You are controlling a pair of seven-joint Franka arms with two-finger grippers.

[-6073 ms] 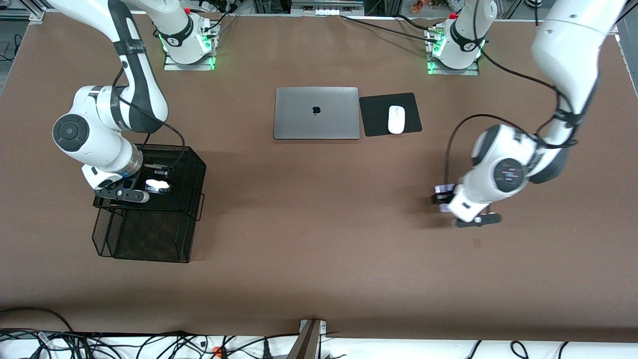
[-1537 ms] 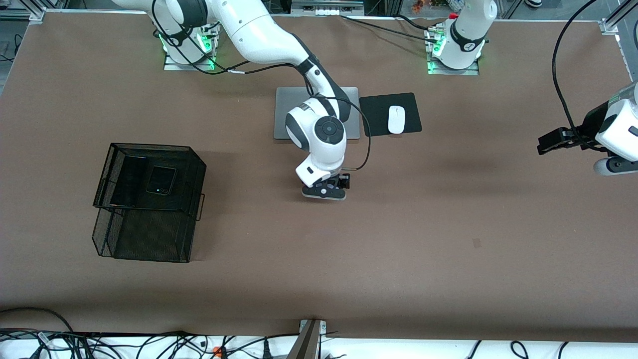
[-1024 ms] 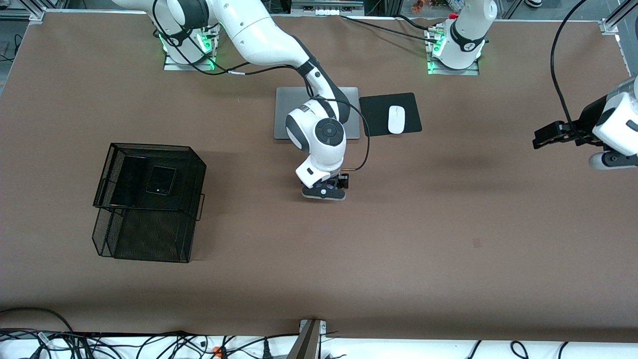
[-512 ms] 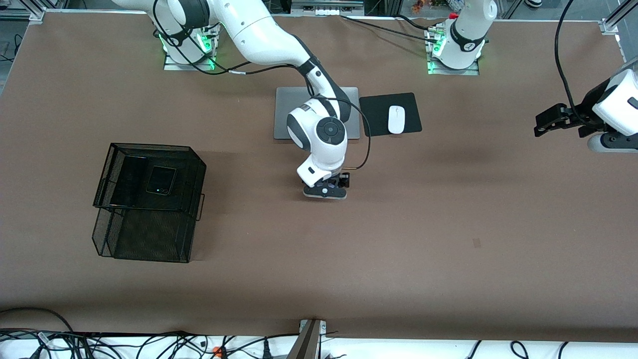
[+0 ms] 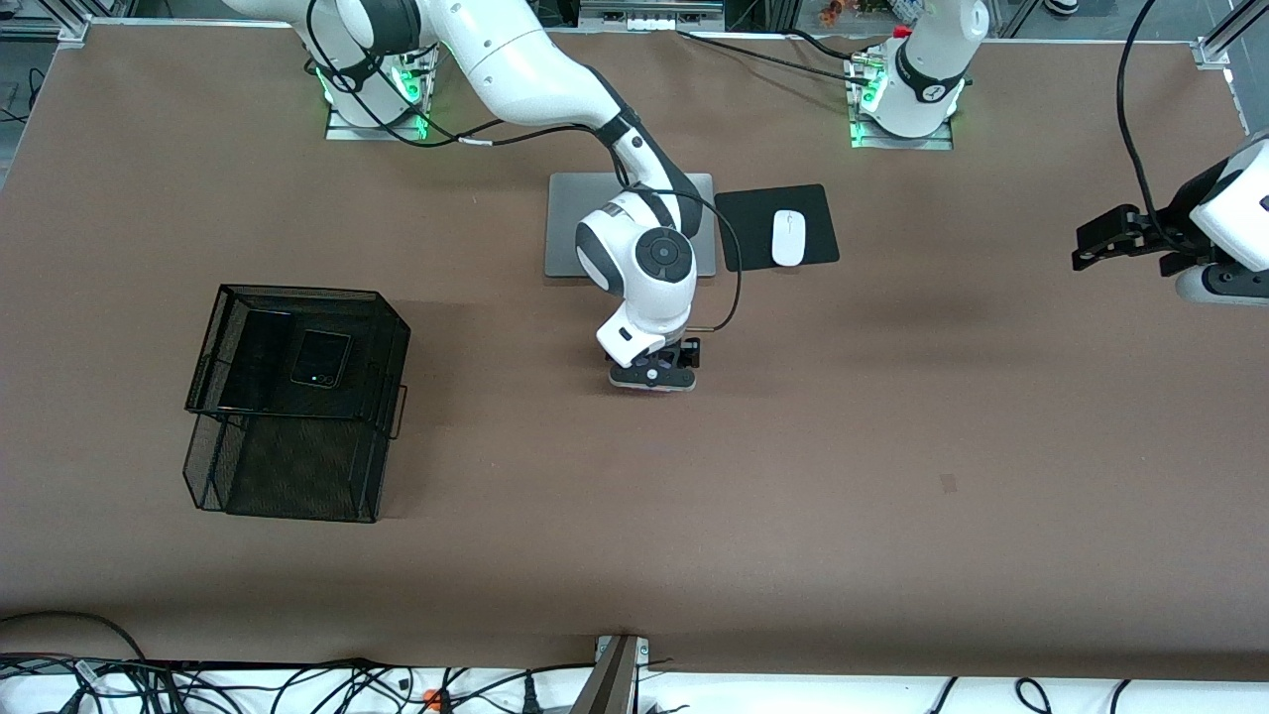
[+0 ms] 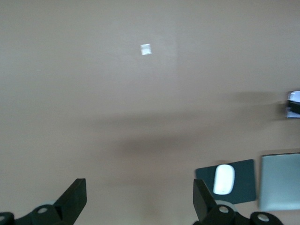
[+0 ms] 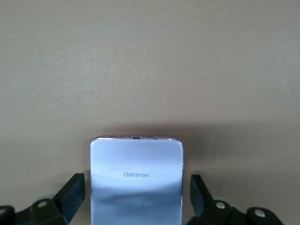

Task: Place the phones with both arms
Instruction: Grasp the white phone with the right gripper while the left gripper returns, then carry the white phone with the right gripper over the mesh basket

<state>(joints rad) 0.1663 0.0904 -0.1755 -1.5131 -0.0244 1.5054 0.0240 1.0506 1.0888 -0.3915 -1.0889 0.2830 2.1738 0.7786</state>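
The right gripper (image 5: 654, 378) is low over the middle of the table (image 5: 793, 476), nearer the front camera than the laptop (image 5: 570, 223), its fingers (image 7: 71, 192) spread wide on either side of the pale phone (image 7: 136, 180) lying flat between them, not gripping it. The left gripper (image 5: 1100, 240) waits over the left arm's end of the table, wide open and holding nothing. The small black phone (image 5: 319, 359) and the long black phone (image 5: 253, 359) lie in the mesh basket (image 5: 297, 476) toward the right arm's end

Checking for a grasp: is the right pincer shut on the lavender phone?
No, open: the right pincer straddles the lavender phone, gaps showing both sides.
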